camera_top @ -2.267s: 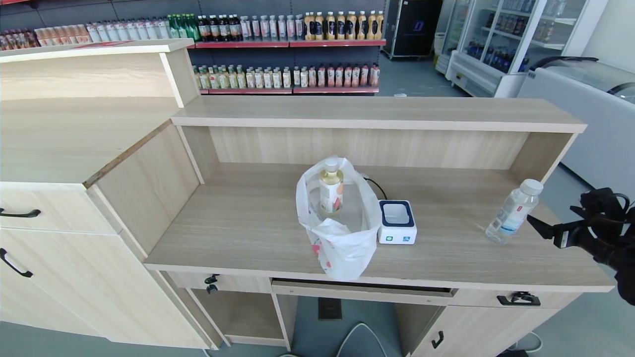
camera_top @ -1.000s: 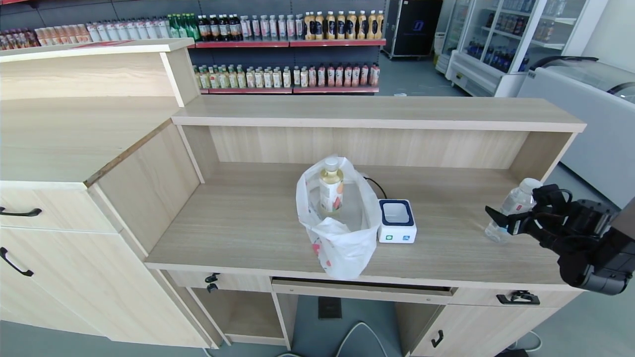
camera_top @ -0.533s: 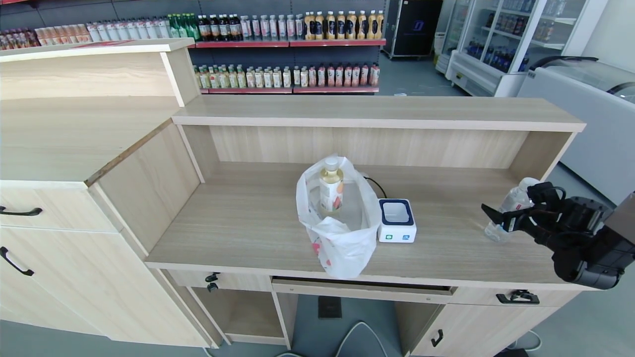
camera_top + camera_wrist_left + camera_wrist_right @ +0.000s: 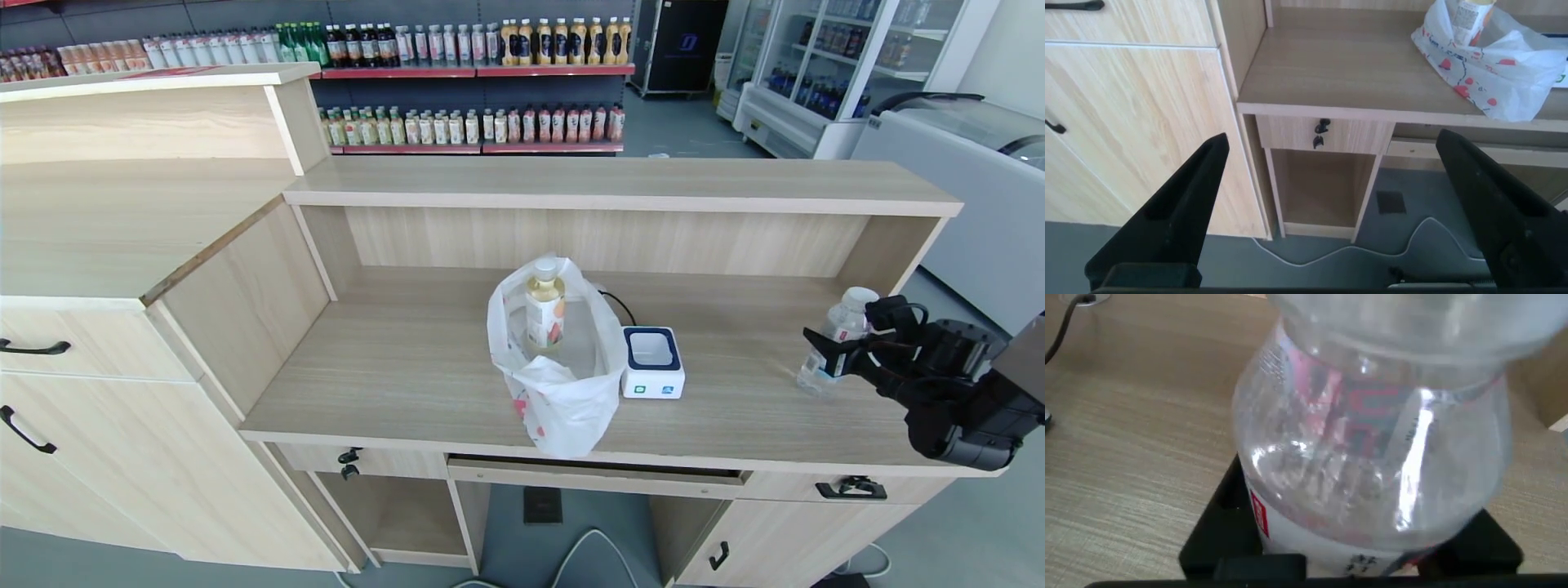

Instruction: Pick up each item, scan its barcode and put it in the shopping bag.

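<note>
Currently the water bottle [image 4: 841, 322] is at the right end of the bench [image 4: 408, 367] between the jaws of the right gripper [image 4: 829, 351], which are still closing, well apart from the shopping bag [image 4: 563, 408]; the left gripper [image 4: 1331, 139] is held with jaws spread wide, empty.

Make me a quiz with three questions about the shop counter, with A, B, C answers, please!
1. Where is the juice bottle? A) in the shopping bag B) on the floor C) in a drawer
2. What colour is the water bottle cap? A) red B) white C) green
3. How is the left hand? A) shut on a cup B) shut on a box C) open
Answers: 1 A, it stands upright inside the bag; 2 B, a white cap tops the clear bottle; 3 C, it is spread wide with nothing in it.
</note>
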Controlling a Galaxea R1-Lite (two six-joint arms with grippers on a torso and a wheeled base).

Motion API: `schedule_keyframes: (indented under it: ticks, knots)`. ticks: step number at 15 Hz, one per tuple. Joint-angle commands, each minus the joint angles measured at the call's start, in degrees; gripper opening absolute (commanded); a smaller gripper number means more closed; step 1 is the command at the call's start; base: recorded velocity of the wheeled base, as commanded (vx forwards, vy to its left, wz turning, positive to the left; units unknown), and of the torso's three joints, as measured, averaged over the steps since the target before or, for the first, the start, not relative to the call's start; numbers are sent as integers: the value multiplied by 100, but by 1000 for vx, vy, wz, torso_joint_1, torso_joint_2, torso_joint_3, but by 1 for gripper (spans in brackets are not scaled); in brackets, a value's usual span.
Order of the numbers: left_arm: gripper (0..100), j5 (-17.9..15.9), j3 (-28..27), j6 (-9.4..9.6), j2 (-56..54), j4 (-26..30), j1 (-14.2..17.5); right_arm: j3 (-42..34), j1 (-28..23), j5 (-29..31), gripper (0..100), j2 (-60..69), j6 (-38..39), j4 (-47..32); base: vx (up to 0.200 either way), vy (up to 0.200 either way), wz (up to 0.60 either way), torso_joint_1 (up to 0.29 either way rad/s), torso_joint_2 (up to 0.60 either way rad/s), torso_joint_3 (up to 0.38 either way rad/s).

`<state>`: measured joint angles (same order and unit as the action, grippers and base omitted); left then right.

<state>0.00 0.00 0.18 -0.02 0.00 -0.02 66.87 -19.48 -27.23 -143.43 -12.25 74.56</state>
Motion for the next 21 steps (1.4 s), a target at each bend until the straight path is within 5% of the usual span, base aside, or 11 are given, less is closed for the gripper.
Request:
schedule_keyframes:
  ticks: [1,9,13,15,17,21]
  knots:
    - [100,-9,0,-1,2,0,2,2,-3,-1,0,26,-5,-3,0,0,0,0,0,0]
    - [100,0,0,-1,2,0,2,81,129,878,0,325,-49,-29,0,0,0,0,0,0]
    - [100,0,0,-1,2,0,2,-473,445,966,0,2443,1243,-1655,0,0,0,0,0,0]
    - [100,-9,0,-1,2,0,2,-666,972,807,0,4359,2473,-3501,0,0,0,0,0,0]
    - [100,0,0,-1,2,0,2,-631,1509,500,0,5317,3018,-4362,0,0,0,0,0,0]
    - [100,0,0,-1,2,0,2,-692,2388,421,0,5493,3124,-4459,0,0,0,0,0,0]
